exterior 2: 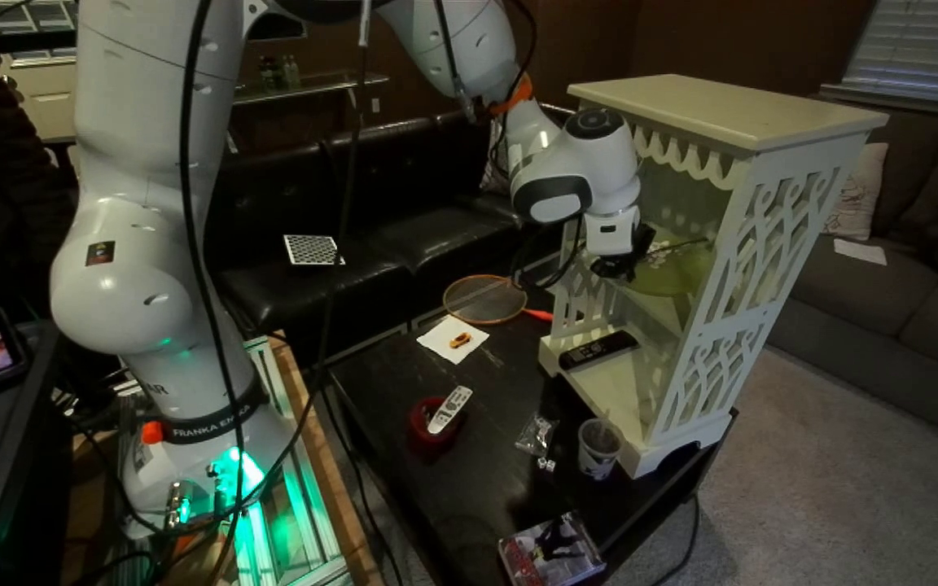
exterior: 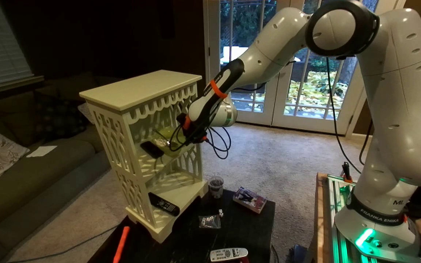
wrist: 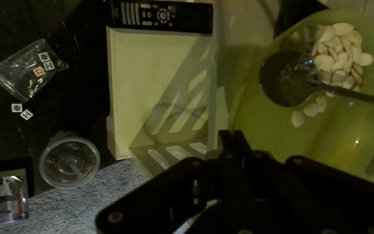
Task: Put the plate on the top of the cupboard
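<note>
At the right of the wrist view, the yellow-green plate [wrist: 268, 139] is observed inside the upper compartment of the cupboard [exterior: 141, 87], below its flat top. A heap of pale, seed-like pieces [wrist: 339, 52] is carried on the plate, and a spoon [wrist: 281, 79] is seen over it, its handle cut off by the right edge of the frame.

At the lower centre of the same view, the gripper [wrist: 231, 133] is found narrowed, its fingertips set side by side at the plate's rim. Whether the rim is pinched between them cannot be told. In both exterior views, the end of the robot arm [exterior: 276, 44] is seen at the cupboard's open front.

On the upper shelf, left of centre in an exterior view, a flat dark device [exterior: 152, 149] is noted near the plate. A black remote control [wrist: 161, 17] is noted on the lower shelf, at the top of the wrist view.

On the black table [exterior 2: 510, 378], at the centre of an exterior view, a toy car [exterior 2: 460, 339] is seen on a sheet of white paper [exterior 2: 435, 338], with a racket [exterior 2: 485, 301] just above it in the frame. A pale remote control [exterior 2: 450, 409] is supported by a red container [exterior 2: 428, 443]. Lower in that frame, right of centre, a small plastic bag [exterior 2: 536, 434], two printed cubes [exterior 2: 550, 465], a clear cup [exterior 2: 599, 448] and a book [exterior 2: 552, 549] are recorded.
</note>
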Available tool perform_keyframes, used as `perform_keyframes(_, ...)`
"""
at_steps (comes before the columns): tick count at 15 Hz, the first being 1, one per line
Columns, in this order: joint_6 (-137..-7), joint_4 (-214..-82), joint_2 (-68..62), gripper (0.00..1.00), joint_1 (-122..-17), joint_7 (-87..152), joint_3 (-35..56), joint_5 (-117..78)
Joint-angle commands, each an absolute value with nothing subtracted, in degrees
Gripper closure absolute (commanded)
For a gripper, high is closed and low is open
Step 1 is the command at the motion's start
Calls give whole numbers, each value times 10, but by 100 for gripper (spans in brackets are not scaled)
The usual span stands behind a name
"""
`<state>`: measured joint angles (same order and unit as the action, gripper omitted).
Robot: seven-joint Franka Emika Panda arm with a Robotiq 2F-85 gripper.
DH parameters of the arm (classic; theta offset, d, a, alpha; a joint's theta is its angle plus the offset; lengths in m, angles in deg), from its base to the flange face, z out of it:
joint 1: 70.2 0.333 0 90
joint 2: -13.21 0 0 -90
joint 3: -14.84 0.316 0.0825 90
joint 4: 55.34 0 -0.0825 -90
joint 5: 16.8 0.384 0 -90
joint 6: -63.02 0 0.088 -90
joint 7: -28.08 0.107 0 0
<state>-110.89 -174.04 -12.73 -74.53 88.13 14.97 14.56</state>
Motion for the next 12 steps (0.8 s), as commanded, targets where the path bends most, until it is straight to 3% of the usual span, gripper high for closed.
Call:
perform_keyframes(1,-1118,-1832,-49,99,-755,865,169,164)
perform_keyframes(12,-1128,-1987,110,99,-814,779,245,259)
